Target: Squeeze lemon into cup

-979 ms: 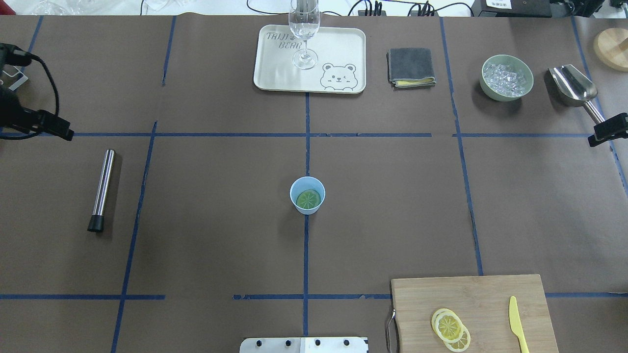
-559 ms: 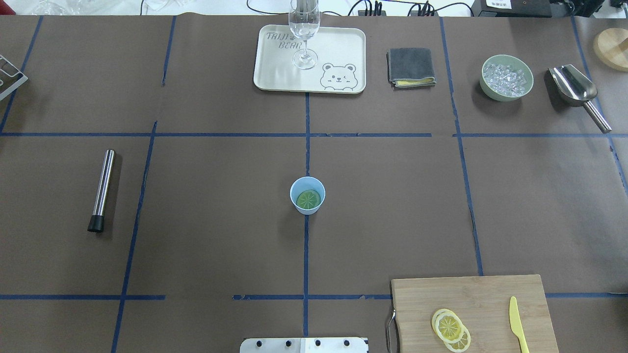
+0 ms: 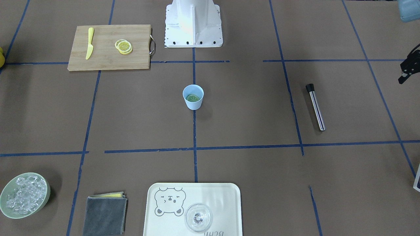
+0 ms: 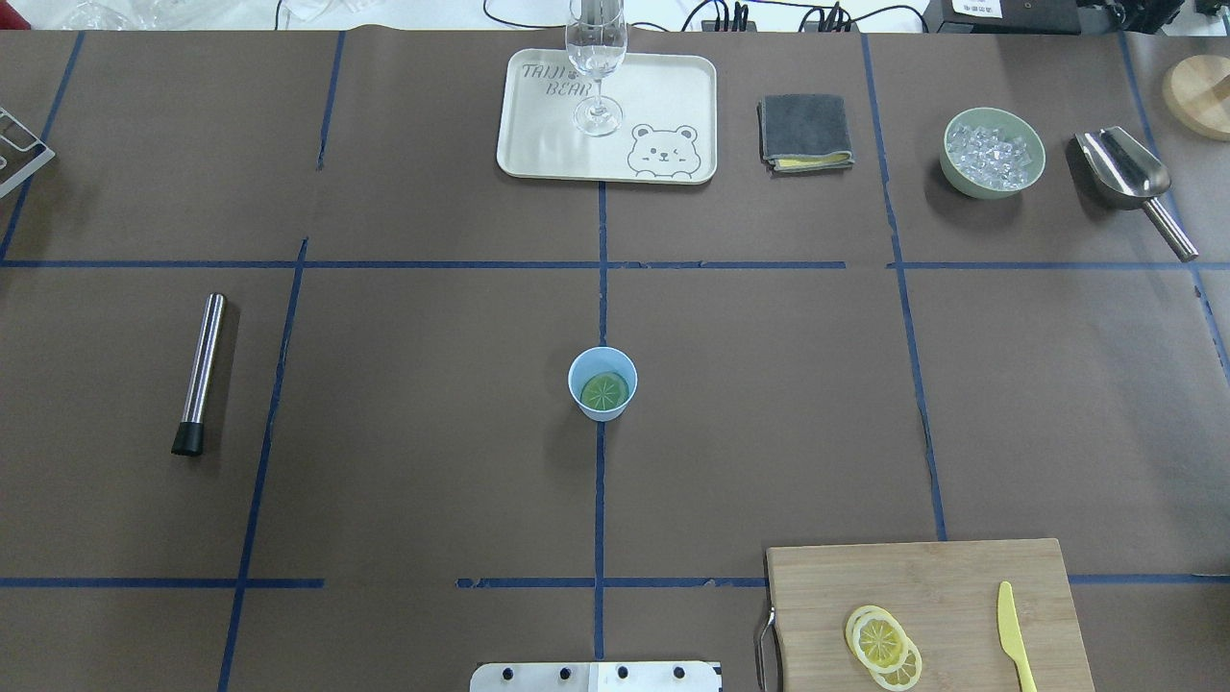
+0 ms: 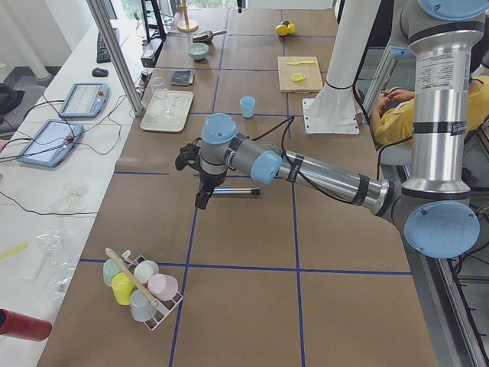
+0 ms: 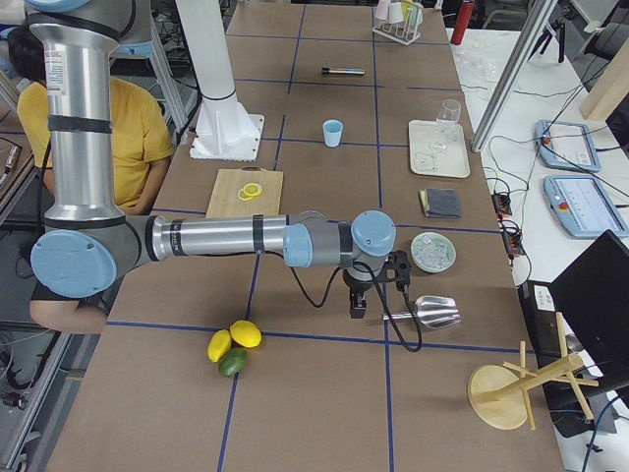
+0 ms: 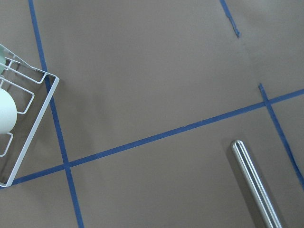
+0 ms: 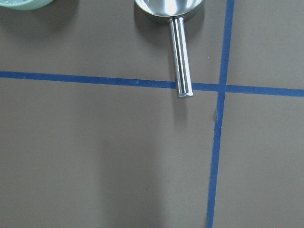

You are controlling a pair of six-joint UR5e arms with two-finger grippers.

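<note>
The small light-blue cup (image 4: pixel 602 383) stands upright at the table's middle, also seen from the front (image 3: pixel 193 96). A round greenish segmented slice (image 4: pixel 604 390) lies flat in its bottom. Several yellow lemon slices (image 4: pixel 882 642) lie stacked on the wooden cutting board (image 4: pixel 961 577). My left gripper (image 3: pixel 407 69) hangs over the table's left end, near the steel rod (image 5: pixel 233 191); it is open. My right gripper (image 6: pixel 359 300) hangs far from the cup, near the scoop (image 6: pixel 432 312); it is open.
A yellow toy knife (image 4: pixel 1011 634) lies on the board. At the far side are a bear tray (image 4: pixel 663 106) with a clear glass (image 4: pixel 596 67), a grey cloth (image 4: pixel 805 132) and a bowl of ice (image 4: pixel 993 151). A cup rack (image 5: pixel 145 287) stands at the left end.
Both grippers, seen at the left and right edges of the overhead view a second ago, have pulled back out of that view. The cup and slices have not moved.
</note>
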